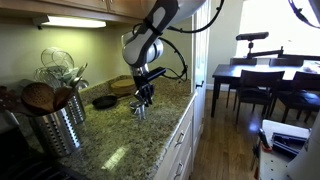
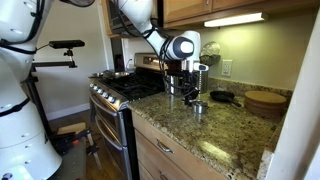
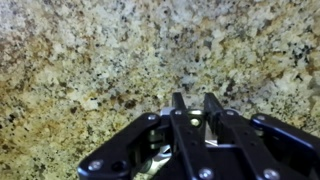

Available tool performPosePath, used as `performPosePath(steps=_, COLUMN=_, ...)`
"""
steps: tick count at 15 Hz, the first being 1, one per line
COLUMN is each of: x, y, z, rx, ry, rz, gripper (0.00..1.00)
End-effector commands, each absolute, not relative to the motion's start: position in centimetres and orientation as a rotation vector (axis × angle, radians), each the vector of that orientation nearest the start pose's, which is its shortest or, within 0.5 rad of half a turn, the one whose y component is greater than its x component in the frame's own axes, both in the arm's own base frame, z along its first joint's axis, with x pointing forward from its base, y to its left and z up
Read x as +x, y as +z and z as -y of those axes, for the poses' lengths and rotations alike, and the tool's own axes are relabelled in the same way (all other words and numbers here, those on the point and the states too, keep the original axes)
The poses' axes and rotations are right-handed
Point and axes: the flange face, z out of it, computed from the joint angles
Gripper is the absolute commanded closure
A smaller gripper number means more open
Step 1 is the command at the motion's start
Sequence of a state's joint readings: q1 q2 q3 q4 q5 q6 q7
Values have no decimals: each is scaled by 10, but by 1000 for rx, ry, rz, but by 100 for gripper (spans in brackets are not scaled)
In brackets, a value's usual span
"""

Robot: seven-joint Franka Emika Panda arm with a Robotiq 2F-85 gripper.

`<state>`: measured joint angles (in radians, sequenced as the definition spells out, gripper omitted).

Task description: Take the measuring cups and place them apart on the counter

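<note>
My gripper (image 3: pixel 195 100) hangs low over the granite counter (image 3: pixel 80 60), its two fingers close together and shut on a thin silver piece, the flat handle of a measuring cup (image 3: pixel 150 160). The cup's shiny body shows under the jaws at lower left, mostly hidden by the gripper frame. In both exterior views the gripper (image 1: pixel 143 96) (image 2: pixel 197 90) points down, with the small silver measuring cup (image 1: pixel 138 112) (image 2: pixel 197 106) right below it at the counter (image 1: pixel 150 140) (image 2: pixel 230 130) surface. Whether more than one cup is nested there I cannot tell.
A ribbed steel utensil canister (image 1: pixel 55 125) stands at the near end. A black skillet (image 1: pixel 104 101) (image 2: pixel 222 97) and a round wooden board (image 2: pixel 265 100) lie behind the gripper. A gas stove (image 2: pixel 125 88) adjoins the counter. A dark dining table (image 1: pixel 255 75) stands beyond.
</note>
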<state>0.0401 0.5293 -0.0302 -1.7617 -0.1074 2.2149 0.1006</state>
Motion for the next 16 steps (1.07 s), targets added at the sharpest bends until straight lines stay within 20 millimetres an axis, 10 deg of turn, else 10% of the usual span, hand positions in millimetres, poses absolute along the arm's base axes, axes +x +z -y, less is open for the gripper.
performPosePath(steps=1, x=651, y=276, z=-1, rx=-3268, ry=101, rz=-62, gripper=85)
performPosePath(steps=16, x=648, y=301, z=-14, rx=-3266, ry=31, rz=-19, gripper=88)
